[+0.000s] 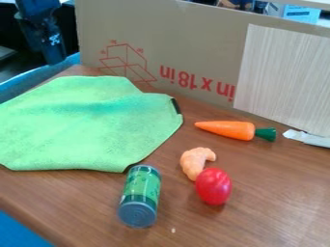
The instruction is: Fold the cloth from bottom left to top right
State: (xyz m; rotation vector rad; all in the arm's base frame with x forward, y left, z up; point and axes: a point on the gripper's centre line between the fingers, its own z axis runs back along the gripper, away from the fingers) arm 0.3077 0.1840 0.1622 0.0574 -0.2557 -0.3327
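From where I stand, the green cloth (84, 128) lies spread over the left part of the brown wooden table (258, 207), running to the left edge of the view. It is mostly flat, with soft ripples across its upper half and a small dark tag (176, 106) on its right edge. The black arm (37, 21) is up in the top left corner, beyond the cloth, with the gripper (55, 50) at its lower end. I can't tell from here whether that pincer is spread, pressed together or pinching something; it is well apart from the cloth.

Just below the cloth's bottom right part lies a green can (142, 188), its grey end (136, 214) towards me. To the right of it, a curved pale-orange piece (193, 164) sits close against a shiny red toy fruit or vegetable (213, 186). Farther back, a toy carrot (228, 129) lies with its green top (266, 134) pointing right, and a whitish object (309, 138) is near the right edge. Behind everything stands a cardboard sheet (187, 34) with red print, and a pale wood-grain panel (283, 82) covers its right part
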